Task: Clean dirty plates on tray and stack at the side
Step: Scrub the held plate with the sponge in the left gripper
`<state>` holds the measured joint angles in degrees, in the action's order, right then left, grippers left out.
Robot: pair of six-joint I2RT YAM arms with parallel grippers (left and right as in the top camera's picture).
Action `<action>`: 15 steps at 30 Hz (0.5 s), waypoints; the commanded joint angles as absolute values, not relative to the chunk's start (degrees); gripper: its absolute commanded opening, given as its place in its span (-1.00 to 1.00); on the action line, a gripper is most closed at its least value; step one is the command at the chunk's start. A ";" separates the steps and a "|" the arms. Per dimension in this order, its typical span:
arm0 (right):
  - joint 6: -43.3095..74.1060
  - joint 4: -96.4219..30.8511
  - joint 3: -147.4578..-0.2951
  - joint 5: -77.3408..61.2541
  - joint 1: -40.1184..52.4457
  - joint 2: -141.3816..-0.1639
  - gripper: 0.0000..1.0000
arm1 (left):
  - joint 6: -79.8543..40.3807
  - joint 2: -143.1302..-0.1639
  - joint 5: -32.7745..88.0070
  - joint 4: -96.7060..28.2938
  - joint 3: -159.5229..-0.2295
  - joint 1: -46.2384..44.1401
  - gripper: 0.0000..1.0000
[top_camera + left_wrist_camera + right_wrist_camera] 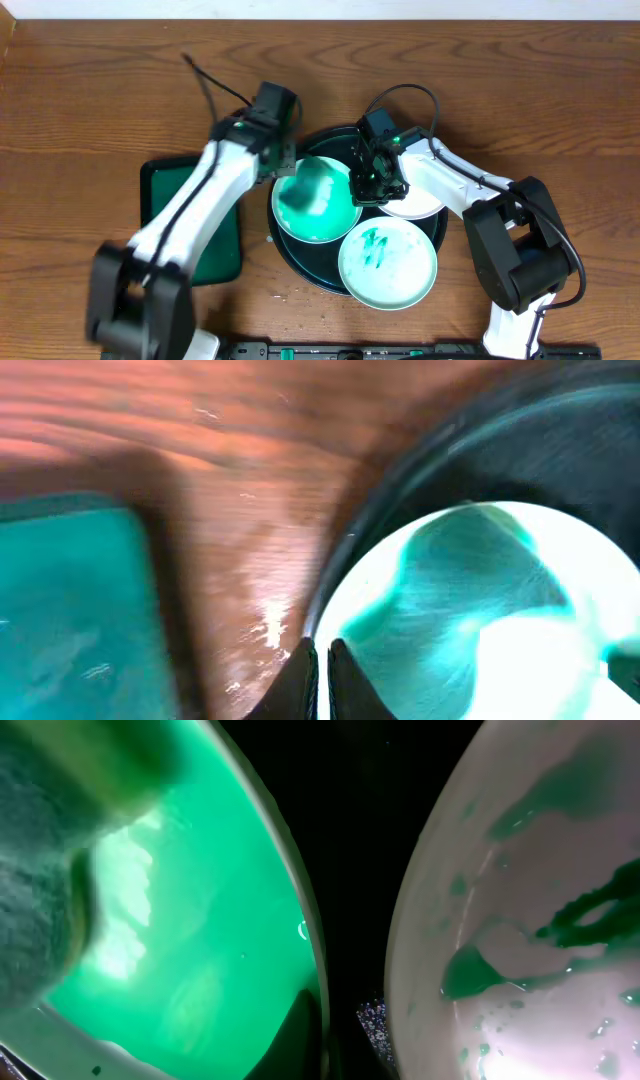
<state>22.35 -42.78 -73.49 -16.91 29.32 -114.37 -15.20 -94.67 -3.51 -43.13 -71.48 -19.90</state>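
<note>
A round black tray (335, 136) holds three plates. The left plate (325, 215) is covered in green smear. My left gripper (283, 170) is over its left rim, shut on a grey-green sponge (292, 198) held above the plate. In the left wrist view the fingertips (322, 660) nearly touch, above the plate's (560, 660) edge with the sponge (450, 600). My right gripper (368, 185) pinches the same plate's right rim; the right wrist view shows the gripper (325, 1040) astride the rim of the green plate (200, 920). A scribbled plate (388, 262) lies in front, a whiter plate (418, 205) under the right arm.
A rectangular green tray (170, 185) lies on the wooden table left of the black tray, mostly under my left arm. In the right wrist view a second smeared plate (520, 900) sits close beside the held one, with a strip of black tray (370, 840) between.
</note>
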 commanded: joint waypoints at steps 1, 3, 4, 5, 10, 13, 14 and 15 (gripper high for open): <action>20.51 -44.10 -72.27 -12.47 28.82 -115.42 -0.98 | -16.71 -86.43 -12.86 -46.19 -71.29 -18.09 -0.86; 20.51 -44.03 -72.27 -12.47 28.82 -115.42 -0.98 | -16.78 -84.49 -14.02 -47.70 -71.29 -15.90 -0.85; 20.51 -43.94 -72.27 -12.49 28.82 -115.42 -0.98 | -16.78 -83.99 -13.96 -48.49 -71.29 -14.66 -0.86; 20.51 -43.92 -72.27 -12.49 28.82 -115.42 -0.98 | -16.78 -83.70 -13.93 -49.39 -71.29 -13.28 -0.86; 20.53 -43.94 -72.27 -12.49 28.82 -115.42 -0.98 | -11.07 -85.21 0.69 -50.48 -71.26 -9.93 -0.45; 20.53 -43.97 -72.27 -12.51 28.82 -115.42 -0.98 | -6.48 -87.15 6.87 -49.39 -71.26 -10.70 -0.07; 20.53 -43.99 -72.27 -12.51 28.82 -115.42 -0.98 | -4.69 -87.99 8.60 -48.90 -71.26 -11.14 -0.03; 20.53 -44.10 -72.27 -12.51 28.82 -115.42 -0.98 | -2.70 -88.90 10.31 -48.42 -71.26 -11.62 -0.02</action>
